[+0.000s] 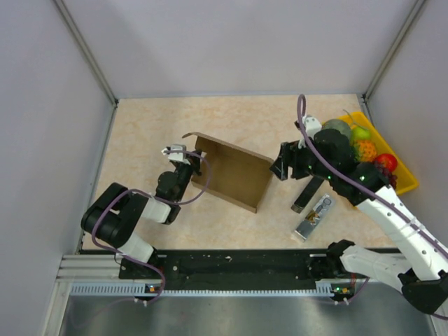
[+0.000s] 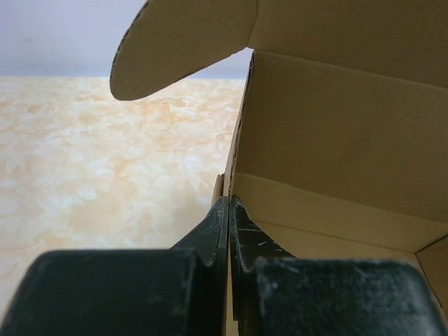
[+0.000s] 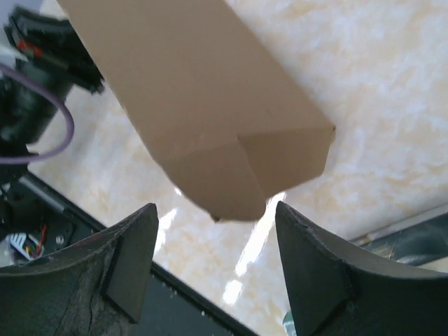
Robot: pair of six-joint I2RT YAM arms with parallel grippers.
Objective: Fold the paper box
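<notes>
Left gripper (image 2: pixel 228 234) has its fingers pressed together on the paper box's (image 1: pixel 231 175) end wall, so you're holding it by one thin edge in the middle of the table (image 1: pixel 140 126). Biggest worry: the whole box pivots about that pinch if your right gripper (image 3: pixel 215 207), spread wide and just clear of the far corner, pushes off-centre. Smaller one: the rounded flap (image 2: pixel 175 49) stands loose above and could buckle or catch. Long axis runs from left arm to right arm, slanting toward the near edge; the open inside faces the left wrist, the plain outside faces the right.
</notes>
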